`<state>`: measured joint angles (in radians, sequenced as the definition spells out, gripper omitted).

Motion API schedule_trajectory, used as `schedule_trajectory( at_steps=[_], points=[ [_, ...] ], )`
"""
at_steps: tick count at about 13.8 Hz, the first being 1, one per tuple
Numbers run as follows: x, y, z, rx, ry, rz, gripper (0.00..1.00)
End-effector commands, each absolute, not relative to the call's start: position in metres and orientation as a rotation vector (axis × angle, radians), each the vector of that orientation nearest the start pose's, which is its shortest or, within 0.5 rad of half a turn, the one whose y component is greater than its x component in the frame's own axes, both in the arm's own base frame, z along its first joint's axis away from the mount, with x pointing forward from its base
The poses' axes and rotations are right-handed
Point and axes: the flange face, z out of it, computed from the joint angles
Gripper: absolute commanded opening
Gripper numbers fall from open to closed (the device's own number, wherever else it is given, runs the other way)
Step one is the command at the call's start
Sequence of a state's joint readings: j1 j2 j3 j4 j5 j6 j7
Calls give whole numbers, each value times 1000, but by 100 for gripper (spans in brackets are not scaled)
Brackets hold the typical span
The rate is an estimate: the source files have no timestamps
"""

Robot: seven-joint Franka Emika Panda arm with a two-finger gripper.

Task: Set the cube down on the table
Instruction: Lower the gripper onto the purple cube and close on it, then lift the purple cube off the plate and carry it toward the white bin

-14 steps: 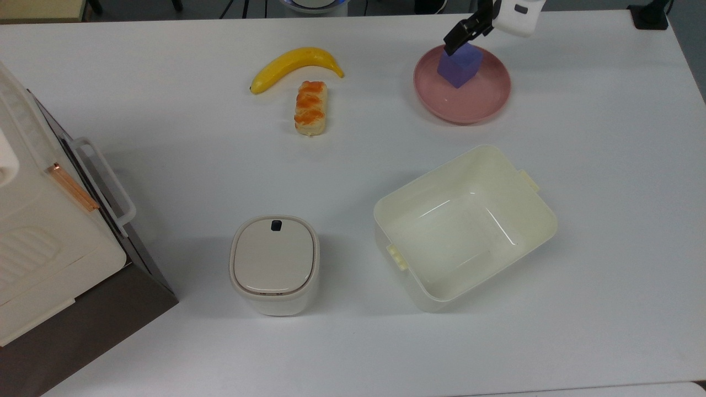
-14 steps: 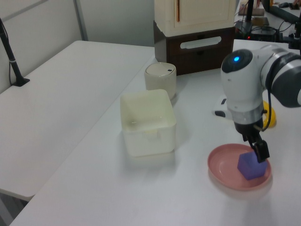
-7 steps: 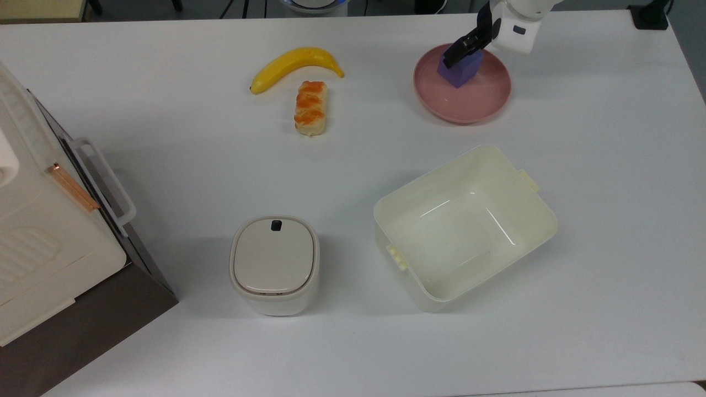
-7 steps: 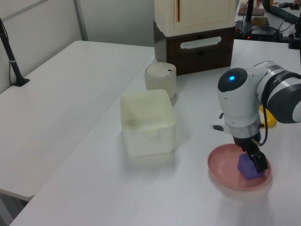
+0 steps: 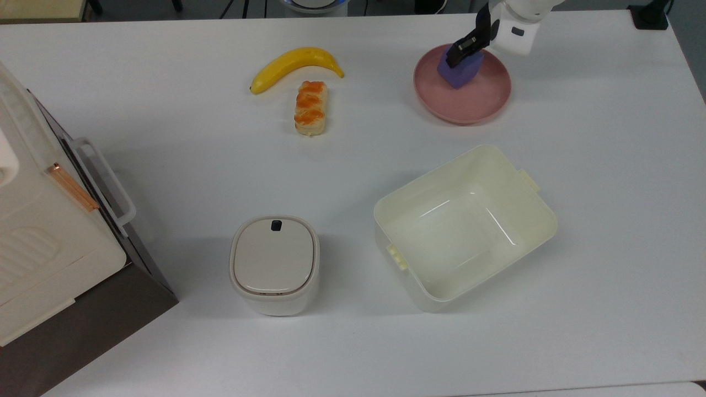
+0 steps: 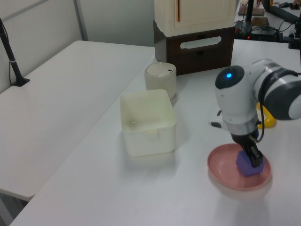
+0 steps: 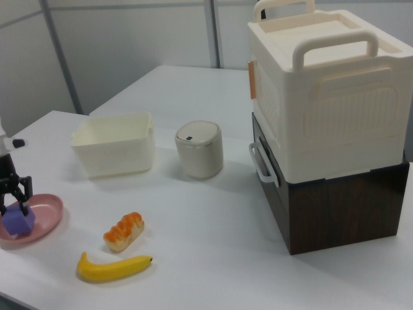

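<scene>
Gripper: my gripper [image 7: 13,192] is down over the cube [image 5: 459,70]; fingers straddle it, but I cannot tell whether they are clamped or loose.
Cube: on the plate [image 5: 479,101], at the far-edge side of the table [image 5: 165,138] in the top view, toward its right corner.
Risk, grip: if the hold is shallow or off-centre, the cube may slip or twist on lifting.
Risk, plate: a fingertip catching the rim could drag or tip the plate.
Risk, placement: the tub [image 5: 538,212] sits near; a careless release could land the cube inside it, not on the table.
Count: one cube, one plate, one tub, one banana [image 5: 292,62], one bread roll [image 5: 310,107], one lidded bin [image 5: 274,263], one stacked box unit [image 7: 322,123].
</scene>
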<state>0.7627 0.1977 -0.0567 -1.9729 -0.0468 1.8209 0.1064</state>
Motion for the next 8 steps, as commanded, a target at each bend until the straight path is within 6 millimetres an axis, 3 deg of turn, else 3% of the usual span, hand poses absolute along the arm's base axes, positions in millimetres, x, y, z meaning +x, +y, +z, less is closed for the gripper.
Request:
schedule_trajectory(
  at_steps=[1, 4, 5, 6, 8],
  points=[
    [462, 317, 428, -3127, -926, 491, 31],
    [509, 259, 455, -3178, -754, 410, 31],
    [525, 232, 460, -3208, -706, 382, 31],
    [545, 192, 461, -3227, -644, 353, 32],
    [569, 140, 463, -3238, -550, 265, 32]
  ],
)
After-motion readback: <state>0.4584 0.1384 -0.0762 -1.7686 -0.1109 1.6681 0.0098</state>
